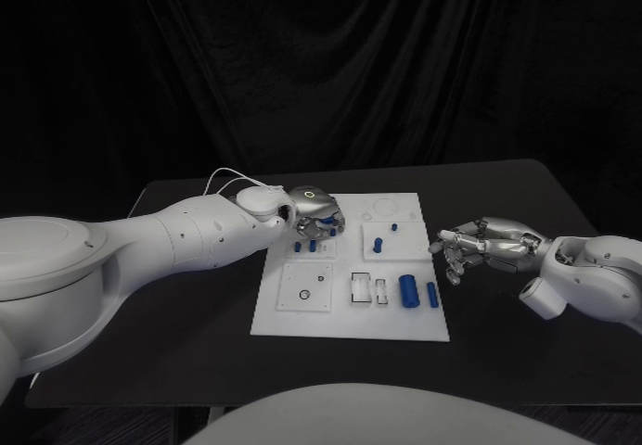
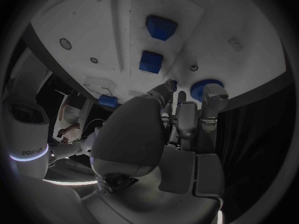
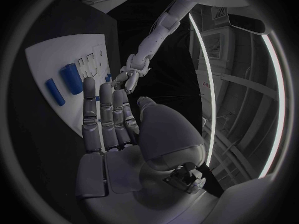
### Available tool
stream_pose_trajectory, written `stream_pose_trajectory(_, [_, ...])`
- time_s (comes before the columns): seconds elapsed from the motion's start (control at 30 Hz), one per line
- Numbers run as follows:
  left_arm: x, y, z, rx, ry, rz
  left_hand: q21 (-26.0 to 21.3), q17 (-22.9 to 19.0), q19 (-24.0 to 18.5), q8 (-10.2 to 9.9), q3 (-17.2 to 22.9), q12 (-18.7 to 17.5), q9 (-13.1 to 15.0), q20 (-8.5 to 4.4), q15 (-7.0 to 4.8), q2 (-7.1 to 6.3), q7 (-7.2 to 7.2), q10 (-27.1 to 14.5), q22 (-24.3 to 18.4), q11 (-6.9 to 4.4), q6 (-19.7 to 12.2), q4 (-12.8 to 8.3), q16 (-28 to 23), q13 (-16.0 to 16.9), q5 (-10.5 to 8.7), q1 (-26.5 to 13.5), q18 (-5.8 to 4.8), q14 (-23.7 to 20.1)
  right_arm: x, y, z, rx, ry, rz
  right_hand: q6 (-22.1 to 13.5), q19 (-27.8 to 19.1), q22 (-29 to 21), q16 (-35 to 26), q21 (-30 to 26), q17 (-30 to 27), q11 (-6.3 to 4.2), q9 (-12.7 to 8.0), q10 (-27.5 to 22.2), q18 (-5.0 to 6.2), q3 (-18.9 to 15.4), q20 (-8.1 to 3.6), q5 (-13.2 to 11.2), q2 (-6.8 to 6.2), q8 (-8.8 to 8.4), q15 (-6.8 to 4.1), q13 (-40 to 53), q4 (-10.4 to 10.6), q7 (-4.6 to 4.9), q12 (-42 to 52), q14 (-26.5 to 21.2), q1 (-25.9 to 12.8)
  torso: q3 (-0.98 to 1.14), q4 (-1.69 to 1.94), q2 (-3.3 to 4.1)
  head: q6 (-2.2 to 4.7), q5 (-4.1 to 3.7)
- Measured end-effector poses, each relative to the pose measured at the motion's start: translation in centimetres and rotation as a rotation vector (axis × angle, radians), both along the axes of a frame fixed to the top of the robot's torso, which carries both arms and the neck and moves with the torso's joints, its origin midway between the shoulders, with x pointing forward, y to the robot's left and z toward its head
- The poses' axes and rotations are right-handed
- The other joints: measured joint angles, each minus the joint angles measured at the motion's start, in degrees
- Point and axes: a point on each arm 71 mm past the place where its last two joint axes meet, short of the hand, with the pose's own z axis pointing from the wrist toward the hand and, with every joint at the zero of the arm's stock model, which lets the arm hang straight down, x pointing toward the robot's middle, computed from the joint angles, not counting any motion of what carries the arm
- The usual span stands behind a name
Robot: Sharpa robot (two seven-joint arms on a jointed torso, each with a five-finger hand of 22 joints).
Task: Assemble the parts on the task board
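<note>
1. Where the white task board (image 1: 351,320) lies in the middle of the black table (image 1: 508,195), the left arm (image 1: 174,241) reaches in from the left and places the left hand (image 1: 314,213) over the board's far left part.
2. The left hand's fingers (image 2: 212,102) point down at the board among the small blue parts (image 1: 311,246) standing there. In the left wrist view a fingertip lies just beside a round blue part (image 2: 204,88); whether the fingers grasp it or merely touch it cannot be told.
3. Two square blue parts (image 2: 151,62) stand on the board just ahead of the left hand in the left wrist view.
4. A short blue peg (image 1: 378,246) lies in the far right section of the board.
5. Two blue cylinders (image 1: 408,288) lie side by side at the board's near right edge, the thicker one on the left, the thinner one (image 1: 432,295) on the right.
6. A small dark ring (image 1: 305,296) sits on the near left square plate.
7. The right hand (image 1: 479,246) hovers over the table just right of the board, apart from it. Its fingers (image 3: 102,114) are extended, released, and hold nothing.
</note>
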Motion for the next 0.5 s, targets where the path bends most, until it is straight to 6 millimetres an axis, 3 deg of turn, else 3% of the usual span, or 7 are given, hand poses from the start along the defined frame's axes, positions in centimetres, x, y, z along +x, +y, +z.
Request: stream_pose_trajectory(0.5, [0.01, -0.07, -0.51, 0.003, 0.004, 0.01, 0.6, 0.1, 1.0, 2.1, 0.4, 0.0, 1.7, -0.21, -0.51, 0.0, 1.89, 4.9, 0.0, -1.22, 4.3, 0.1, 0.4, -0.5, 0.0, 0.0, 0.0, 0.5, -0.04, 0.04, 0.01, 0.001, 0.001, 0.002, 0.0, 0.0, 0.0, 0.0, 0.0, 0.0, 0.0, 0.0, 0.0, 0.0, 0.0, 0.0, 0.0, 0.0, 0.0, 0.0, 0.0, 0.0, 0.0, 0.0, 0.0, 0.0, 0.03, 0.13, 0.09, 0.0, -0.25])
